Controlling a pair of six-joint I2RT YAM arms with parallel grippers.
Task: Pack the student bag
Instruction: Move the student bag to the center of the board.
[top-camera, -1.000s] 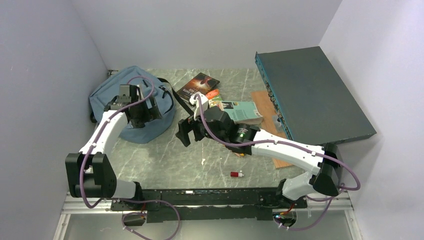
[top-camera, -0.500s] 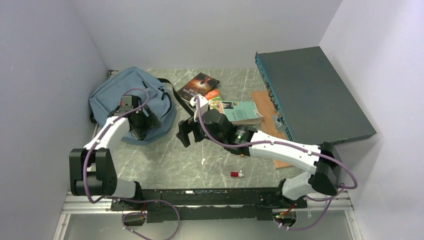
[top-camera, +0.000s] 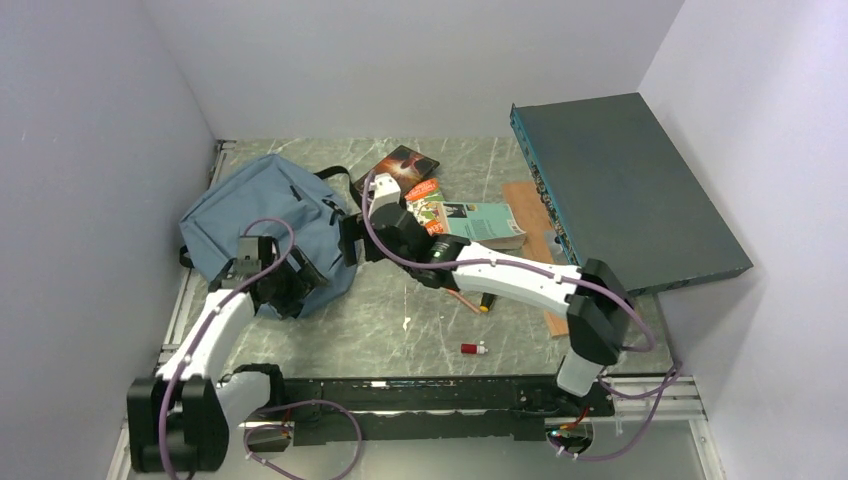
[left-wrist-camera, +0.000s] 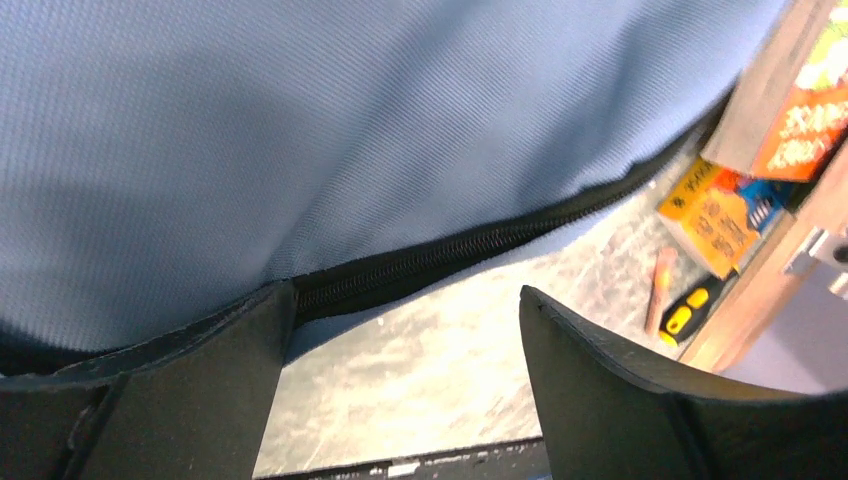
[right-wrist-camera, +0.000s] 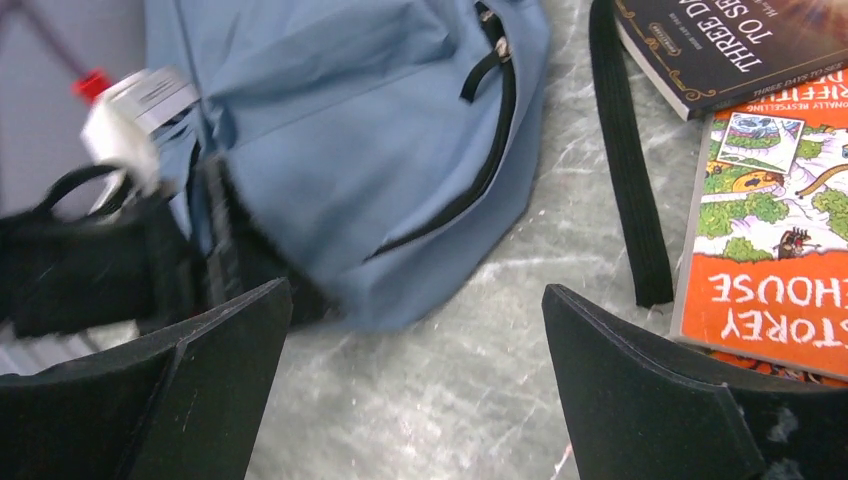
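Observation:
The student bag (top-camera: 255, 210), dusty-blue with black zippers, lies at the left of the table. My left gripper (top-camera: 300, 280) is at its near right edge and stands open. In the left wrist view the bag (left-wrist-camera: 330, 130) fills the top, its black zipper (left-wrist-camera: 470, 248) runs just past my left gripper (left-wrist-camera: 405, 300), and one finger (left-wrist-camera: 250, 340) touches the zipper edge. My right gripper (top-camera: 350, 235) hovers open by the bag's right side. In the right wrist view the bag's near edge reaches in between the fingers of my right gripper (right-wrist-camera: 415, 295), with bare table below it.
A dark teal flat box (top-camera: 630, 190) leans at the right over a brown board (top-camera: 530, 210). Books (top-camera: 470, 222) and a dark book (top-camera: 400, 165) lie mid-table beside a black strap (right-wrist-camera: 625, 150). A yellow-black screwdriver (top-camera: 482, 303) and a small red item (top-camera: 472, 348) lie nearer.
My left arm has pulled back from the bag's top to its near right edge, and its jaws have narrowed a little. My right gripper has moved left and farther away, up to the bag.

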